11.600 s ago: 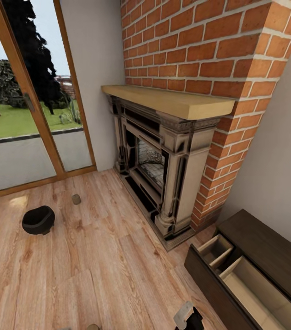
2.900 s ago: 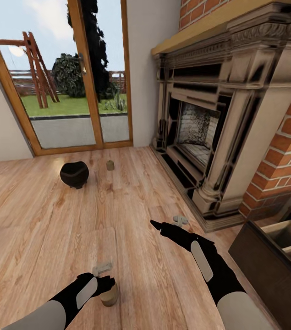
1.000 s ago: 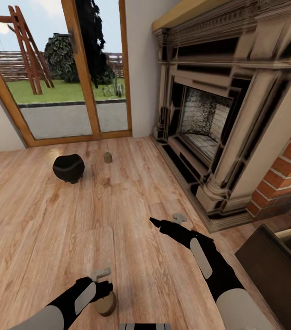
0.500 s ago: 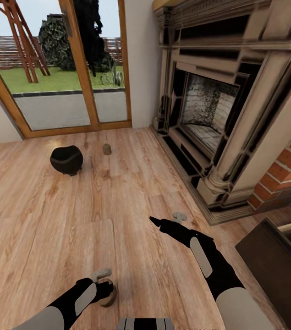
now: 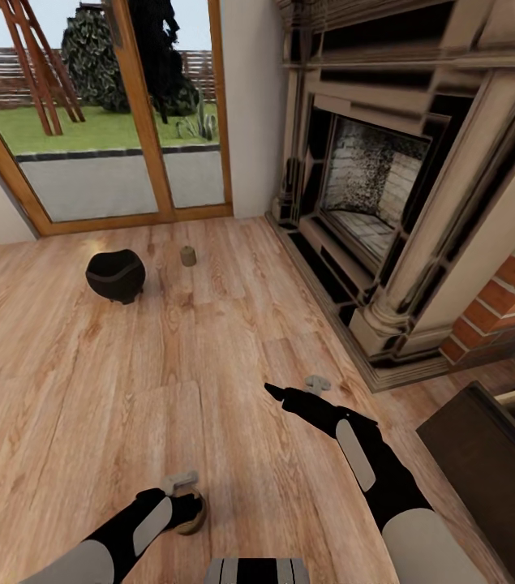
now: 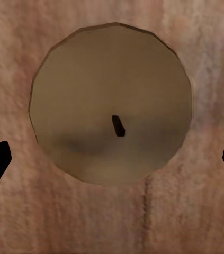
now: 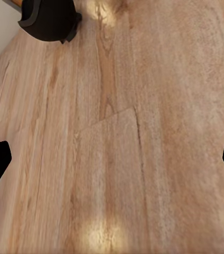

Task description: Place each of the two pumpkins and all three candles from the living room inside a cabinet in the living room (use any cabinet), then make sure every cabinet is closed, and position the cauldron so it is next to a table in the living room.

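The left claw (image 6: 112,159) was held wide over a candle (image 6: 110,102) on the floor (image 5: 87,381); the right claw (image 7: 112,159) was spread wide, empty.

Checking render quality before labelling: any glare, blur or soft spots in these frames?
Head view: sharp, with a bright sun patch on the floor near the cauldron. Left wrist view: candle top soft and low-detail, wick still readable. Right wrist view: floor grain smeared, two pale glare patches, cauldron cut off at the frame edge.
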